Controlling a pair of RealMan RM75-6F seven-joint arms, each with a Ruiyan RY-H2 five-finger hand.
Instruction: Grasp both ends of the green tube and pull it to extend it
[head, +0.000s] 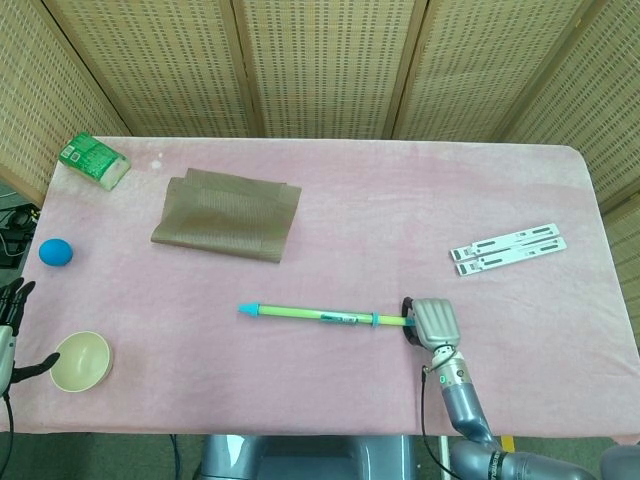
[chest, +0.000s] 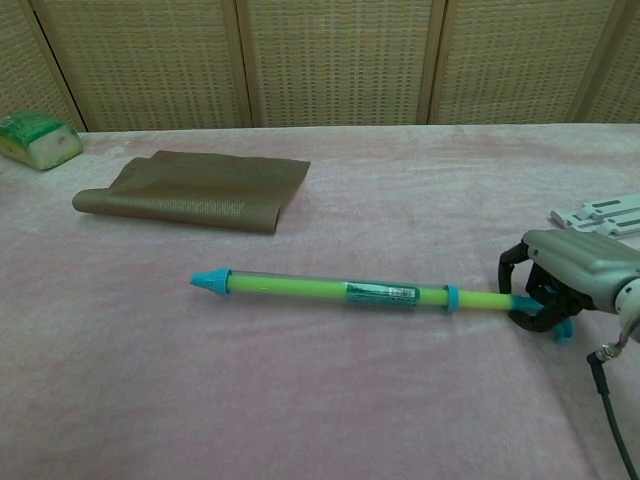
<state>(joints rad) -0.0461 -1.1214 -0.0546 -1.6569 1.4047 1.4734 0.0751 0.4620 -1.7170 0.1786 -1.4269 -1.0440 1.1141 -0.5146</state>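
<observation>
on the pink table (head: 330, 220), the green tube (chest: 330, 290) lies centre-front, right hand (chest: 565, 275) curled around its right end, left hand (head: 12, 330) open at the table's left edge; next, probably lifting the tube by its right end.

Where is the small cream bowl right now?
In the head view, the small cream bowl sits at the table's front left corner, below the blue ball and beside the left hand.
</observation>
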